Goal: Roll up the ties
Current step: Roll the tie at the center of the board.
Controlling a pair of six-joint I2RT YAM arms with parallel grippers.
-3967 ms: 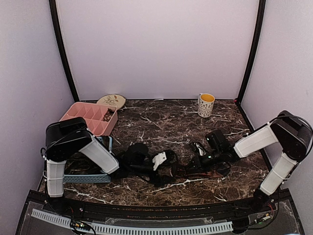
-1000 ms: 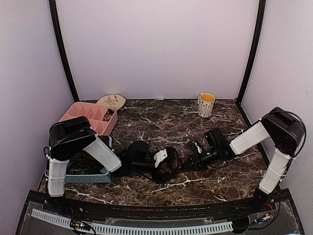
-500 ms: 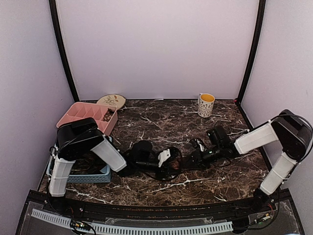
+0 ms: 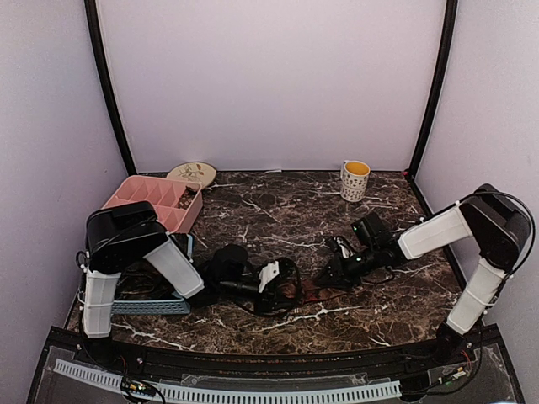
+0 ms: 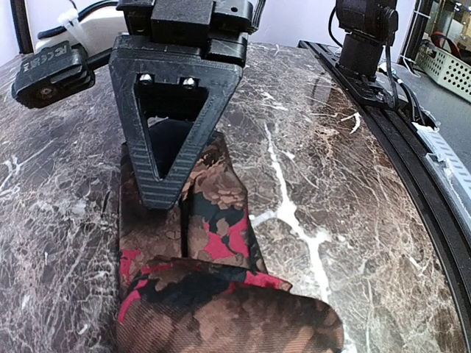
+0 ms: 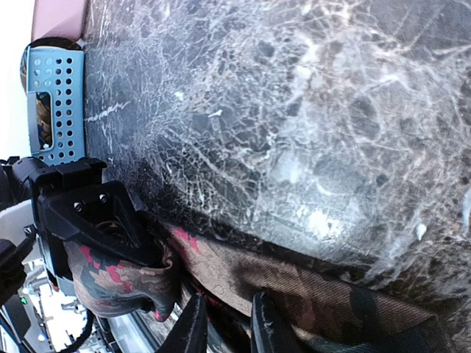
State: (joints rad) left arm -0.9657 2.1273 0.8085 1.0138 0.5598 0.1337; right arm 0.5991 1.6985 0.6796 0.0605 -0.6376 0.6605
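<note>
1. Top external view: the floral necktie lay low on the marble tabletop. It filled the short gap between the two sets of jaws, with its long axis running from the left jaws straight across to the right jaws.
2. Both arms were at it, so neither was meaningfully nearer. The left jaws sat on the bunched, folded-over end and the right jaws on the flat strip leading away from it.
3. The left jaws looked clamped on that folded end. In the left wrist view the triangular finger pressed down into the red-and-brown fabric, which bulged out on either side of its tip and doubled over just ahead of it.
4. The right jaws stood a little apart, their fingertips showing a narrow gap. The strip passed right beside them, but I could not tell whether fabric was pinched in that gap.
5. My judgement: the roll turns on this line-up, since winding at the left jaws would draw the strip in lengthwise from the right jaws' side.
6. Hard to read:
   - The second left finger was hidden behind the first.
   - The strip's far end was cut off beyond the right jaws.
   - From above, dark fabric and black cables merged.
   - No other tie could be picked out.
</note>
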